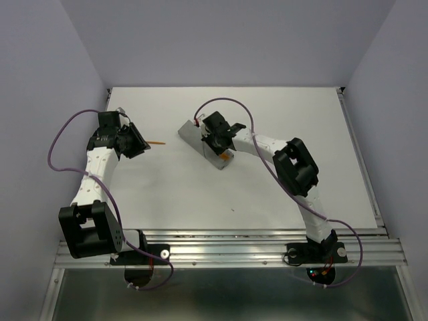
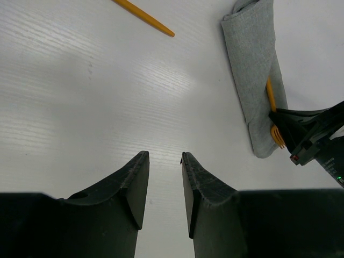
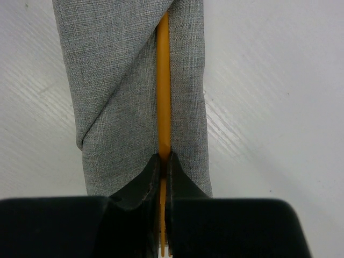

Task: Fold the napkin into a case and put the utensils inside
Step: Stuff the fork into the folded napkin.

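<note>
Since one piece is still outside, the contents stand as follows:
- case (image 3: 118, 107): folded grey cloth, with a slot along its top.
- fork (image 3: 163, 80): lies in the case's slot, pinched tight by the right gripper (image 3: 163, 161), likely to seat it deeper.
- second utensil (image 2: 142, 16): lies loose, well left of the case.
- left gripper (image 2: 164, 158): also left of the case, jaws partly apart and empty, probably readying a pickup.

The fork (image 3: 163, 97) runs into the case (image 3: 118, 97) (handle end hidden).

I see a robot lab here: plain pale walls (image 1: 221, 40) around a flat white table (image 1: 267, 200) and a silver metal rail (image 1: 234, 251).
</note>
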You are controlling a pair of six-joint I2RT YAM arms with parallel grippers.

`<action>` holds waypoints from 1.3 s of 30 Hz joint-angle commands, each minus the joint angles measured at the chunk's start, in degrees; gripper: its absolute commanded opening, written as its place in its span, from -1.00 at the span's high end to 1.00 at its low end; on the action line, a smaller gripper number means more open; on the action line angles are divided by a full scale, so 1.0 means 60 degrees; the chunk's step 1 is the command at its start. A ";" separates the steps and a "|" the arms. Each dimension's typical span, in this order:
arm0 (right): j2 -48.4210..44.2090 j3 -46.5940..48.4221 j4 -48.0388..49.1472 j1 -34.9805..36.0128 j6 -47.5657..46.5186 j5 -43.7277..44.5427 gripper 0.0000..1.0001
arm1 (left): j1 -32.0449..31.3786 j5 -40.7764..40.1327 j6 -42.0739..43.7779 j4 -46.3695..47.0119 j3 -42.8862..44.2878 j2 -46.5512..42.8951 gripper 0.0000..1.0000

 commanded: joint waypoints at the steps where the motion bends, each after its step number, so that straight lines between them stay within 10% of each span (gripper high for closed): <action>1: -0.0105 0.0395 -0.0059 -0.0071 0.0177 -0.0042 0.99 | 0.0056 -0.0014 0.0209 0.0072 -0.0028 -0.0041 0.16; 39: 0.1213 0.2387 0.0102 -0.0071 -0.0979 0.0016 0.99 | 0.0056 0.0060 0.0268 0.0087 -0.0160 0.0076 0.17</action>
